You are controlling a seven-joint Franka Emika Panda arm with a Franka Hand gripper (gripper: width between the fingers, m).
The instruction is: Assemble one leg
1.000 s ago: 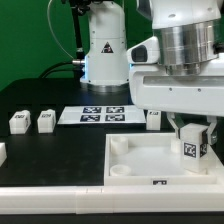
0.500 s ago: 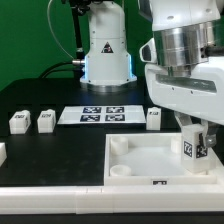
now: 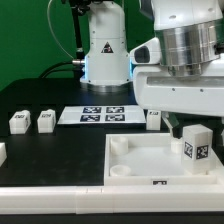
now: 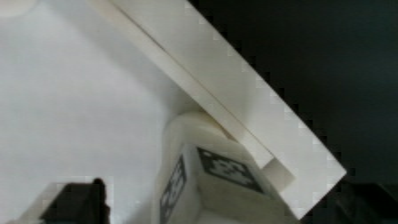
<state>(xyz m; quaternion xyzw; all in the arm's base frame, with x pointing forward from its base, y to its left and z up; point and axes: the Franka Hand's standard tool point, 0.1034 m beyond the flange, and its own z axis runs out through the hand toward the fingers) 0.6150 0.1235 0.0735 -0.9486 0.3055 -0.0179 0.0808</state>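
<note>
The small white stubby plastic leg [image 3: 196, 150] with its black-and-white tag stands upright in the corner of the large white square tray-like piece [image 3: 135, 172] at the exterior view's right. The robot's two-finger gripper [image 3: 186, 120] hovers just above it, and its jaws stand wide apart, since both dark fingertips show in the wrist view, on either side of the leg. To seat the leg well, I judge the gripper should close squarely on opposite faces, keep it vertical and avoid any sideways push that could tip it

Four legs [image 3: 18, 121] [image 3: 45, 121] [image 3: 152, 119] [image 3: 195, 146] — one tray [image 3: 130, 172]
</note>
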